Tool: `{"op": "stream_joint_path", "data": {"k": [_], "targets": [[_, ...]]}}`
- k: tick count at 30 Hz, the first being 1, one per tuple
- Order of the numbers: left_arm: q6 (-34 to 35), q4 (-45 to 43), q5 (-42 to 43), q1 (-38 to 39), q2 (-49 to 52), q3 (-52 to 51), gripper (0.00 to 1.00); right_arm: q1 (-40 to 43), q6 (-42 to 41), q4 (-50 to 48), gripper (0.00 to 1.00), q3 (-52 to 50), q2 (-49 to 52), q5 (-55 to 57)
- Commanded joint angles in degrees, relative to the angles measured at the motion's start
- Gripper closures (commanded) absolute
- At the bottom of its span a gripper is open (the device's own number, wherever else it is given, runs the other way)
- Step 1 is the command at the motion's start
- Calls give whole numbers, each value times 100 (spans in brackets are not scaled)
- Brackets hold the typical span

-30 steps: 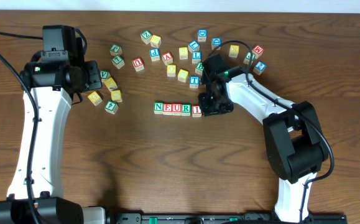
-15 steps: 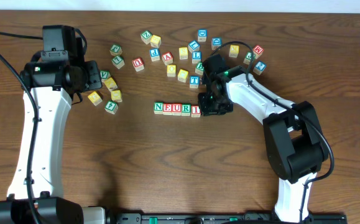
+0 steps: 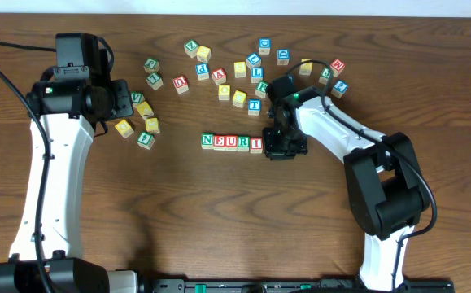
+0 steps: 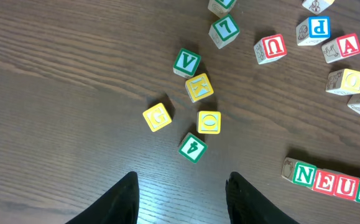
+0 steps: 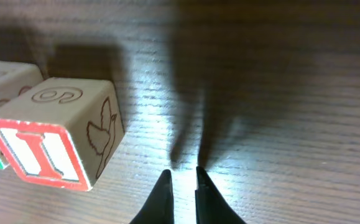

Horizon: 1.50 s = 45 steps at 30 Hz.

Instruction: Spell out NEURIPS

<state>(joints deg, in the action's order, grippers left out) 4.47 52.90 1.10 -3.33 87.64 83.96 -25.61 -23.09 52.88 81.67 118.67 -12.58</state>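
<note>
— Status on NEURIPS?
— On tabletop, row N-E-U-R-I is laid; P and S are not placed. P cube sits loose beyond the row.
— Fingers?
— My right fingers: nearly closed, empty, just beside I cube. My left fingers: apart, empty.

We found bare table along the whole near side of the lettered row, open to either arm. Behind the row, scattered cubes crowded the approach. The right gripper stood just beside the row's I end, blocking it. A small cluster lay well off the left end.
</note>
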Motion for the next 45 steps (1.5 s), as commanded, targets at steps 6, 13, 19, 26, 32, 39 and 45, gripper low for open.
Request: {"op": "stream_joint_path", "data": {"k": [6,13,19,26,32,39,45], "targets": [[33,22,-68,-24,-39,48,55,-391,-66,11,95,-15,-11,-105],[33,22,-68,-24,-39,48,55,-393,-63,2,96,-15,-11,-109],[33,22,-68,-24,-39,48,55,-417,-44,-111,96,-15,-11,-109],[33,20,-68,-24,-39,-52,55,-417,-42,-341,96,-15,-11,-111],[33,-9,-68,-24,-39,-63,55,-417,-42,-566,96,-15,-11,-111],[33,-7,-68,-24,-39,-63,55,-417,-37,-577,96,-15,-11,-111],[33,-7,-68,-24,-39,-63,55,-415,-2,-474,98,-11,-17,-162]]}}
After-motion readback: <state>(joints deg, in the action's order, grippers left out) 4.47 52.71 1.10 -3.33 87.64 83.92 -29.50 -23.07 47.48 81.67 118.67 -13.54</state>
